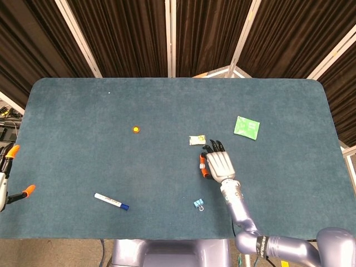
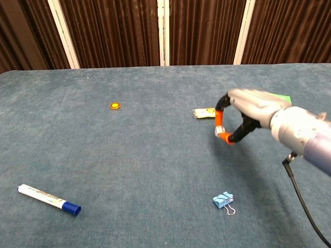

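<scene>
A small white die (image 2: pixel 219 133) sits pinched between the orange fingertips (image 2: pixel 224 138) of the right hand (image 2: pixel 247 111), lifted just above the teal felt table (image 2: pixel 129 165). Farther back lies a yellow packet (image 2: pixel 205 112); dark curtains (image 2: pixel 207 31) hang behind.

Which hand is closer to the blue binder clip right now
The right hand. It sits just beyond the blue binder clip, slightly to its right, while the left hand is off at the table's far left edge.
</scene>
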Available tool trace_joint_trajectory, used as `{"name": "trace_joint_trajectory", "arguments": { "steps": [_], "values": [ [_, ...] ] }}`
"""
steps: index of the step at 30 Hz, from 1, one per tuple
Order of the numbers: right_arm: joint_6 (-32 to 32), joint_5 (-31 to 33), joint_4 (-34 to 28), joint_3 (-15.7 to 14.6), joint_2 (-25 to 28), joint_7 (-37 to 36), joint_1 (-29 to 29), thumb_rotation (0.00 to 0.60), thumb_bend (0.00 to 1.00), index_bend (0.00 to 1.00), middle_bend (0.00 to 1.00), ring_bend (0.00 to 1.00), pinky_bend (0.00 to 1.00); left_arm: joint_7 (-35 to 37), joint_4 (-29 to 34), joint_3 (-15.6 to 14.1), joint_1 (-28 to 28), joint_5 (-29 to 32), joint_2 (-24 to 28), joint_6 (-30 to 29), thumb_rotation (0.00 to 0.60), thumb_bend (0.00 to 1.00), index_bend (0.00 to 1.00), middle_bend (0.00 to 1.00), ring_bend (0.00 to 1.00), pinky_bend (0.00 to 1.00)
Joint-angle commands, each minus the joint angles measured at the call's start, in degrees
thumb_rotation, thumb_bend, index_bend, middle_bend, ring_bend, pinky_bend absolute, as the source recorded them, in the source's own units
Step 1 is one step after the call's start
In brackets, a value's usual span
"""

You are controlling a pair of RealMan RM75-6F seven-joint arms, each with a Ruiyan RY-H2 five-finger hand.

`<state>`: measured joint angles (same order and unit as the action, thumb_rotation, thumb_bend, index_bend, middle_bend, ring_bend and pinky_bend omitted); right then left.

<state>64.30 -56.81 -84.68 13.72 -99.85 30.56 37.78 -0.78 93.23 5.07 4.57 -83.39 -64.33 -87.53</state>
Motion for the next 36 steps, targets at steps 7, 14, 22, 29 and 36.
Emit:
{"name": "trace_joint_trajectory", "arguments": {
  "steps": [7,14,22,29,36],
  "values": [
    [6.67,-1.69,-13.27,2.64,9.58,5.00,-1.56,0.600,0.37,0.60,0.22,0.00,0.00,-0.07,0.57,-0.15,-0.29,-0.66,0.28,-0.75,0.600,0.00,0.00,0.00,0.00,0.00],
    [7.00,-1.72,-14.38,1.85,12.22,3.44,-2.69,0.600,0.37,0.56,0.20,0.00,0.00,-0.72,1.13,-0.31,-0.35,-1.34,0.33,-1.17,0.600,0.00,0.00,0.00,0.00,0.00],
    [6.96,-2.07,-13.98,1.26,13.14,2.04,-3.00,0.600,0.31,0.38,0.10,0.00,0.00,-1.20,1.32,-0.32,-0.21,-1.49,0.19,-1.08,0.600,0.00,0.00,0.00,0.00,0.00],
    [6.89,-3.34,-12.67,-0.13,13.67,-0.22,-3.86,0.600,0.30,0.36,0.09,0.00,0.00,-1.18,1.30,-0.30,-0.25,-1.62,0.20,-1.26,0.600,0.00,0.00,0.00,0.00,0.00],
    [7.77,-6.57,-11.59,-2.43,15.30,-4.85,-6.36,0.600,0.29,0.33,0.06,0.00,0.00,-1.08,1.35,-0.41,-0.44,-1.76,0.35,-1.51,0.600,0.00,0.00,0.00,0.00,0.00]
  ]
}}
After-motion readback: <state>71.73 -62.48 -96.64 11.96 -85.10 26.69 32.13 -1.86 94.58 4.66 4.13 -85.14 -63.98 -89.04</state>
